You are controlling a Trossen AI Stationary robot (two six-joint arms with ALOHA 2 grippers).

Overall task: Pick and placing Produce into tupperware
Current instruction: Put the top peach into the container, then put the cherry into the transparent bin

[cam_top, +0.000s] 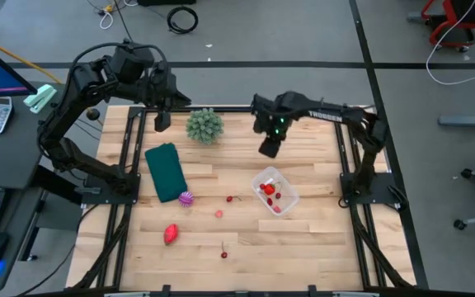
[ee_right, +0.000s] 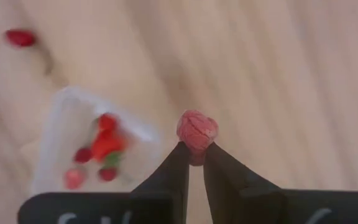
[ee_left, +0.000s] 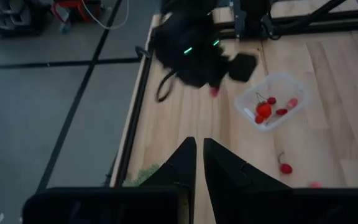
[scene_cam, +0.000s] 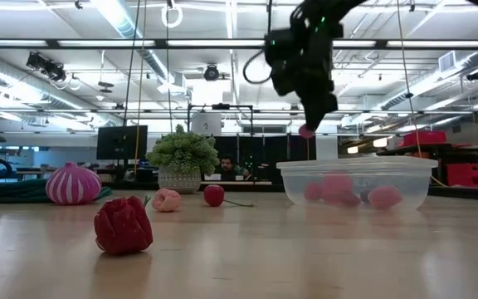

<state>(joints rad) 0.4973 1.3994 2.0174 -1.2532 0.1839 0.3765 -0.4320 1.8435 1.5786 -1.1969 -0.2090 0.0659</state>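
Right wrist view, item one: right gripper (ee_right: 193, 149), fingers pinched on a small pink berry (ee_right: 197, 130), carried in the air. I read the step as transport toward the tupperware (cam_top: 288, 199), which sits on the table below and a little ahead of this gripper and already holds several red pieces.

Next move, by my judgement: bring the berry over the tub's opening, lower, then part the fingers; the tub is small and light, so I would centre well.

Item two: left gripper (ee_left: 197, 162), fingers pressed together, holding nothing, parked high beyond the green plant clump (cam_top: 204, 125).

Loose produce: red strawberry (cam_top: 171, 234), striped ball (cam_top: 186, 198) beside the green cloth (cam_top: 165, 172), and small berries.

Surface: pale wooden table (cam_top: 303, 247). Room: grey floor, cables, and a desk with a keyboard on the left arm's side.
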